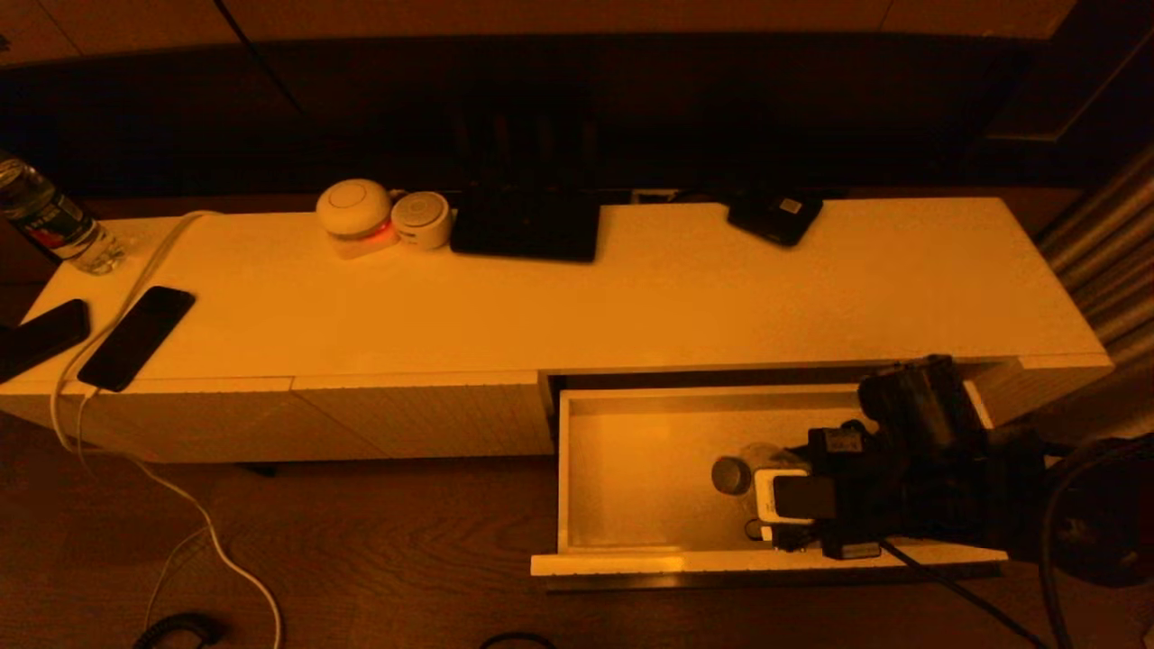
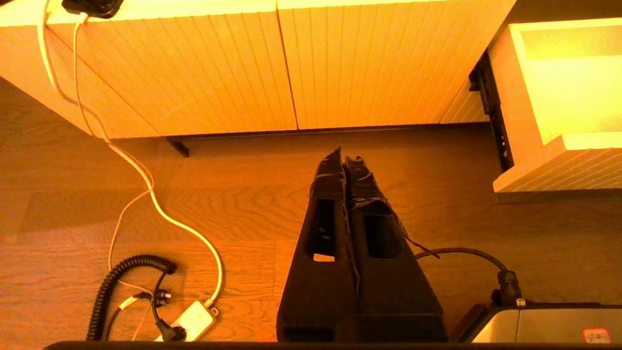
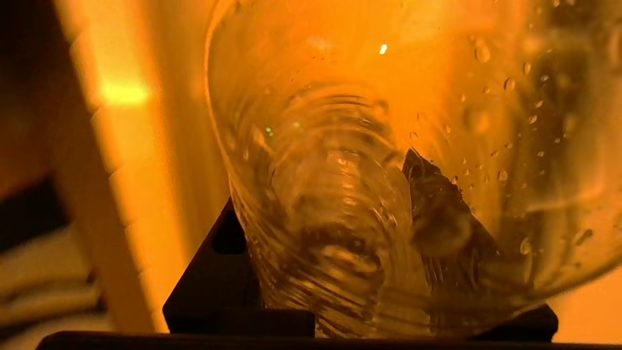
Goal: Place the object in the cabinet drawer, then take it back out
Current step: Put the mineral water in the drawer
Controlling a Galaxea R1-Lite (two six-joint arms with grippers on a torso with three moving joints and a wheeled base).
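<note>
Where wood floor (image 2: 243,204) runs, white cabinet (image 1: 631,288), open cabinet drawer (image 1: 631,460).

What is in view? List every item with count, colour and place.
cabinet: one, white, long and low, across the scene
cabinet drawer: one, white, pulled open at the cabinet's right
clear bottle: one, transparent, inside the drawer
labelled water bottle: one, clear, far left of the cabinet top
phones: two, black, left end of the top
cable: one, white, from the top down to the floor
round devices: two, white, back of the top
flat devices: two, black, back of the top
coiled cord: one, black, on the floor
left end effector: shut, over the floor
right end effector: gripping the clear bottle in the drawer
</note>
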